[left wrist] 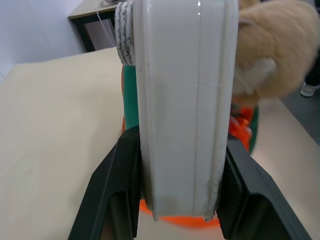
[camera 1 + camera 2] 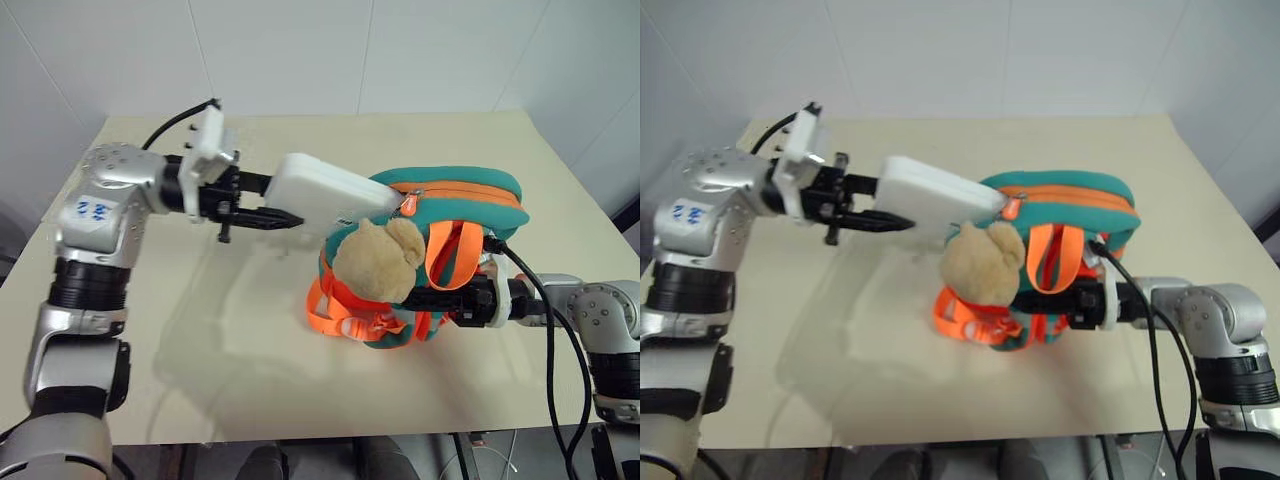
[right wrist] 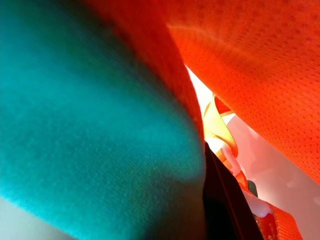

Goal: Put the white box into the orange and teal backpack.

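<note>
White box far end visible — at backpack top.

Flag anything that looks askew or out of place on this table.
Nothing looks spilled or damaged. The orange and teal backpack stands upright on the table, gripped low by the right gripper. The left gripper holds the white box in the air, its far end at the backpack's top by the plush bear.

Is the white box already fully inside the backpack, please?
No, the white box is mostly outside, held by the left hand at the backpack opening.
</note>
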